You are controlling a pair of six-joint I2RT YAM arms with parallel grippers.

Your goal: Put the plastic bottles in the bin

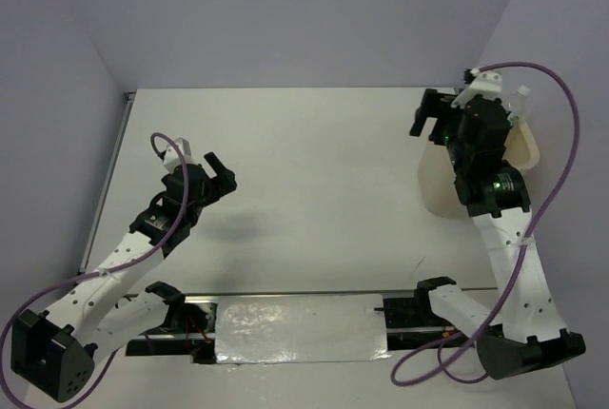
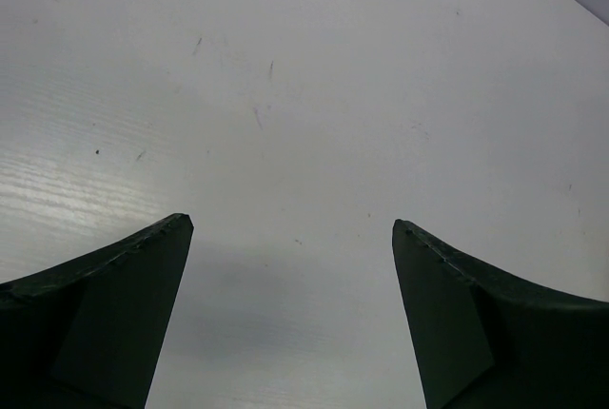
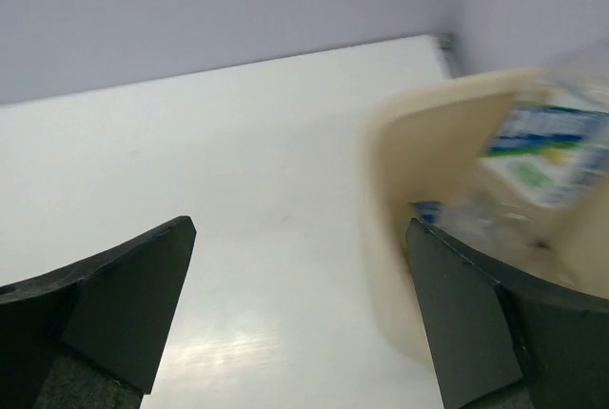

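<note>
A blue-labelled plastic bottle is apparently being dropped into the bin by the right gripper, its jaws being held apart, the left gripper likewise being held spread over the table, so a lift clear of the rim is probably being called for next.

Wide-splayed left hand and right hand, nothing held.

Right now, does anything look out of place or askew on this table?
One bottle looks odd: it is tilted in the bin, poking above the rim instead of lying down inside. It is blurred, so whether it is falling or lodged is unclear. Nothing else stands out.
</note>
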